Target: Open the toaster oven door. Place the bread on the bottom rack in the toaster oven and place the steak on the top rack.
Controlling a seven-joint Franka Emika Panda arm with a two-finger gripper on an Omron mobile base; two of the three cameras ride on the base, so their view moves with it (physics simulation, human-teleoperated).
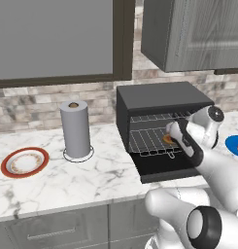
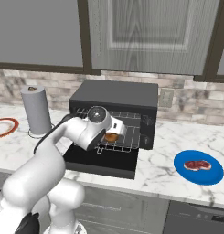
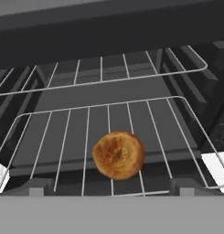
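The bread [image 3: 118, 155] is seen low in the frame, just right of centre, lying on the bottom rack [image 3: 63, 137]. The top rack [image 3: 99, 68] is seen above it, across the upper half. Two dark fingertips [image 3: 34, 186] are seen at the lower edge, spread apart, left and right of the bread.

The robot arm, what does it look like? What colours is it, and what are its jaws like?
The arm is made of smooth, rounded white tubes, joined by dark ring-shaped joints. A thin dark band runs along its side in the right base view. At the end sits a white hand, the gripper, with two small, blocky dark-grey jaws seen in the hand view.
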